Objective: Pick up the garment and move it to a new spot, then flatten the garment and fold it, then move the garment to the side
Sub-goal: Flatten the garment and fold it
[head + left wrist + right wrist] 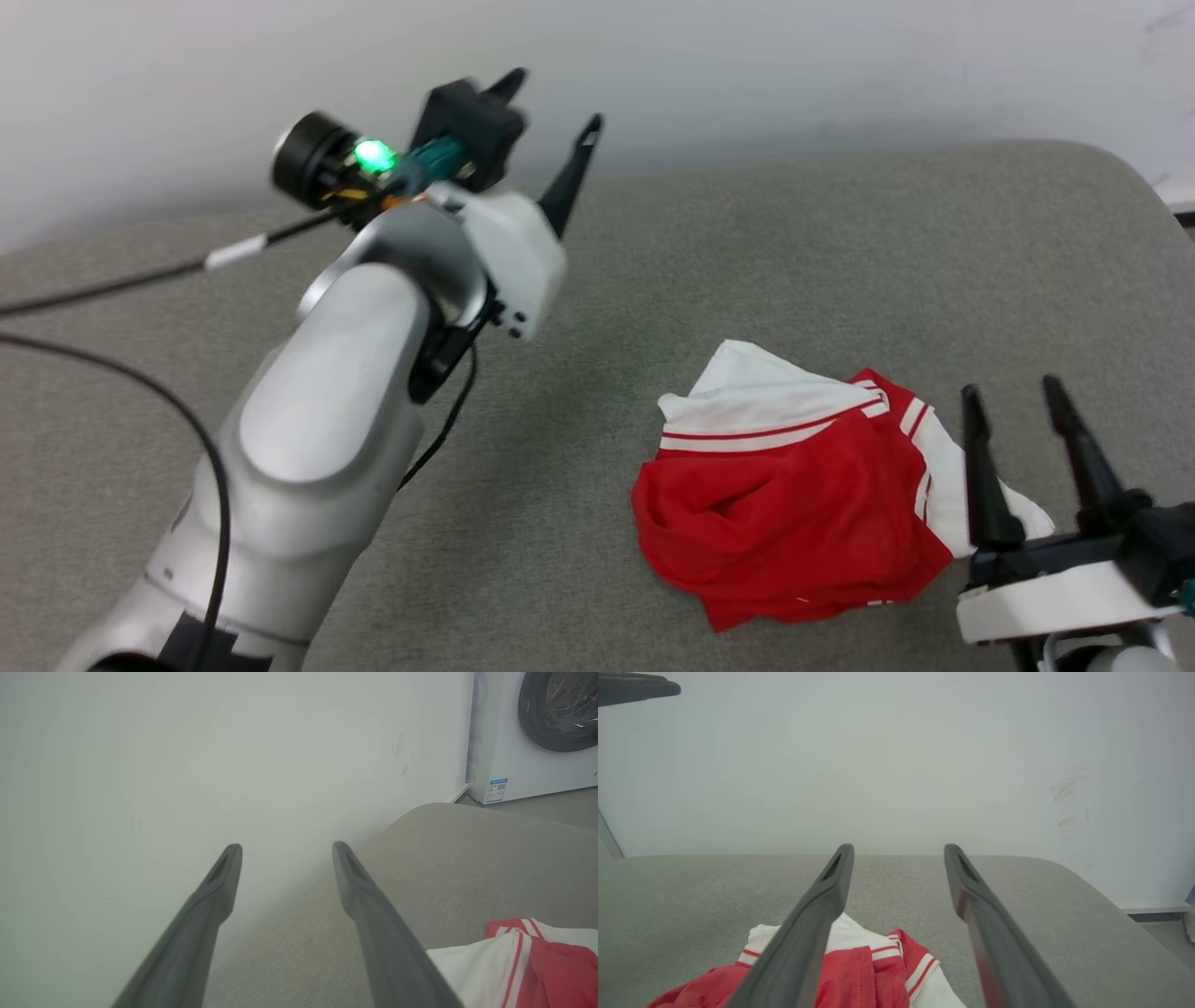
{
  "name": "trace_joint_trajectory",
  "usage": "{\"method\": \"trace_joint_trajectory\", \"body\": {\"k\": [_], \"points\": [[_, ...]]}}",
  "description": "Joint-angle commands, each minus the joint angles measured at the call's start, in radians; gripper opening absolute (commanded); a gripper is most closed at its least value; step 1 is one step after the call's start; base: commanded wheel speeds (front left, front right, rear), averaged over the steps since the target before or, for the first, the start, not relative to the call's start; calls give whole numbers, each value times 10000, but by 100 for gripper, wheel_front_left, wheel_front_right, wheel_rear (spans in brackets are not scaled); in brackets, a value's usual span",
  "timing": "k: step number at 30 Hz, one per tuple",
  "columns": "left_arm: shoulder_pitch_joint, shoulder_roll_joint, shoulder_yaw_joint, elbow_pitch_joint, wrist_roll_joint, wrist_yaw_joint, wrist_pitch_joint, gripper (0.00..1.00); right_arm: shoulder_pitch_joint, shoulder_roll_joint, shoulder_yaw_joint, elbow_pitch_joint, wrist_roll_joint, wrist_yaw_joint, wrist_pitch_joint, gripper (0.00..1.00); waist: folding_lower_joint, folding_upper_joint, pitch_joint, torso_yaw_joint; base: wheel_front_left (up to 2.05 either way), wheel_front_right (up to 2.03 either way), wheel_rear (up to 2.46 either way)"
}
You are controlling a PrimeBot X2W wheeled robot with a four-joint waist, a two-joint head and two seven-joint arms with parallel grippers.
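Right now the crumpled red shirt with white sleeves and red-and-white striped trim (794,504) lies in a heap on the soft grey cloth-covered bench (840,261). It sits on the right half of the bench, well away from the far edge by the pale wall.

The right arm's two long dark fingers (980,467) stand just beside the shirt's right side and point toward the far edge. They are spread apart and hold nothing. One finger shows in front of the white sleeve, but I cannot tell if it touches the cloth. In the right wrist view the shirt (868,970) lies low down, partly behind one finger (817,924) and partly in the gap between the two.

The left arm's two long dark fingers (569,177) are up high over the left half of the bench, well apart from the shirt. They are spread apart too, with nothing in them. In the left wrist view the shirt (537,961) peeks in at the bottom corner, past one finger (369,905).

Past the bench's rounded corner stands a white washing machine with a dark round door (514,765). It has a small blue-and-white sticker (496,789), and its writing is too small to read.
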State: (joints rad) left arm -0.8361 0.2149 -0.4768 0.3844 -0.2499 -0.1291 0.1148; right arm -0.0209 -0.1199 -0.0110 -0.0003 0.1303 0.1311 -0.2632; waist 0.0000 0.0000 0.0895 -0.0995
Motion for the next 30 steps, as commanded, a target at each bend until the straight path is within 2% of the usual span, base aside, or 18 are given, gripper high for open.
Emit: {"method": "trace_joint_trajectory", "body": {"k": [1, 10, 17, 22, 26, 30], "points": [[-262, 43, -268, 105, -304, 15, 199, 100, 174, 98, 30, -71, -99, -7, -21, 100, 0, 0, 249, -232, 0, 0, 0], [-3016, 481, -4494, 530, -4060, 11, 3594, 100, 18, 646, 312, -537, -195, -7, -21, 100, 0, 0, 1328, -929, 0, 0, 0], [-4586, 898, -7343, 422, -6089, 10, 5818, 100, -376, 714, 738, -731, 283, -7, -20, 100, 0, 0, 2293, -1593, 0, 0, 0], [-4993, 1183, -8018, 54, -6748, 10, 7564, 100, -733, 714, 967, -834, 571, -7, -22, 100, 0, 0, 2905, -2043, 0, 0, 0], [-4387, 1482, -8049, -759, -6228, 9, 9203, 100, -909, 714, 1056, -866, 767, -7, -22, 100, 0, 0, 3310, -2285, 0, 0, 0], [-3964, 1873, -8032, -1383, -5724, 9, 9900, 100, -1100, 715, 1088, -916, 919, -7, -22, 100, 0, 0, 3654, -2399, 0, 0, 0]]}}
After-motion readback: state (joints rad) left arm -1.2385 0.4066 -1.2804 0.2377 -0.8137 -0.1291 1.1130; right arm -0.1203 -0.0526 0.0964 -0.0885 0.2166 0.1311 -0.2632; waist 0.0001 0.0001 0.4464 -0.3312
